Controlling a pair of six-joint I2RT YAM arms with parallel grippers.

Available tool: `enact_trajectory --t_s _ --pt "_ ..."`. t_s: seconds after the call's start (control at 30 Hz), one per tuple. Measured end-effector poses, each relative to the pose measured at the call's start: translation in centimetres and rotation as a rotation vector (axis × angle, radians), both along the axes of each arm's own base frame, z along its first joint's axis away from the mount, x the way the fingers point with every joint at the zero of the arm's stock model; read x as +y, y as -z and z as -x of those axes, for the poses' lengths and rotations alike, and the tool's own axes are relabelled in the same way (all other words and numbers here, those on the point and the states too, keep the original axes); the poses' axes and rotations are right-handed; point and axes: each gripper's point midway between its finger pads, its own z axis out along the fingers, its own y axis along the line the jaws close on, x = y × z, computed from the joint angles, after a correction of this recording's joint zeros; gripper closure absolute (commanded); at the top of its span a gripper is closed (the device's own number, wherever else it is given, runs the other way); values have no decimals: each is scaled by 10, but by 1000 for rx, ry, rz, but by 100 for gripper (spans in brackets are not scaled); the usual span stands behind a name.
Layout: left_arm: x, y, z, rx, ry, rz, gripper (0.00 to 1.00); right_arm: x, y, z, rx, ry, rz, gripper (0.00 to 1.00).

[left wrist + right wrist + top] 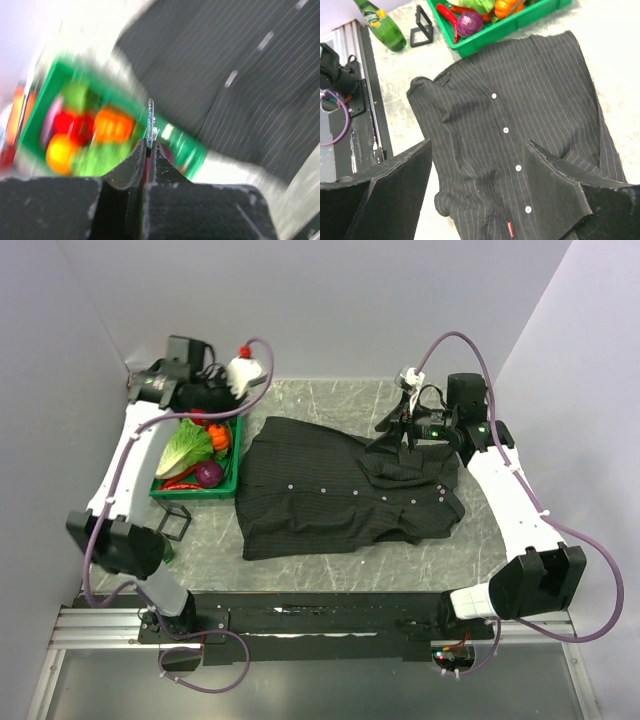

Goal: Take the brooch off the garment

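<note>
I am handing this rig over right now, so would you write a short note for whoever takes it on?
Left gripper: shut on a thin bluish piece, held by the green bin; the piece is the brooch.
Right gripper: open, empty, above the shirt front.
Brooch: in the left gripper, off the dark cloth.
Garment: lies spread out, right of the bin.
Done: brooch removed from the garment.
Left: set the brooch down.

Dark garment beside green tray
</note>
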Motion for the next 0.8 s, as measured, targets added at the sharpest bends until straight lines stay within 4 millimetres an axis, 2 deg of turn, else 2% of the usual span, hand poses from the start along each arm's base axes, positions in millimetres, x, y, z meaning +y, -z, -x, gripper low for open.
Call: enact_trajectory --t_s 0.03,0.17,0.27,0.4,0.5,0.57,0.67,0.73,0.8 --pt "14 3 3 4 -30 -38 99 -1 1 -1 3 4 4 19" --pt "86 1 14 0 -200 -193 99 -2 9 -6 28 25 17 4" --pt "143 -2 19 -7 -345 -267 99 -1 21 -13 77 62 34 0" --pt "220 15 42 48 -535 -365 99 5 41 -21 122 94 85 0" --pt "267 36 65 130 -637 -438 99 16 57 -15 151 80 137 0" --pt "290 44 76 173 -689 -456 99 22 66 -9 173 61 164 0" --pt "317 44 87 184 -765 -455 99 22 77 -5 214 59 193 0" --pt "325 44 90 183 -795 -439 99 21 85 -5 243 67 210 0" --pt "324 46 89 183 -800 -397 99 21 93 -6 276 65 224 0"
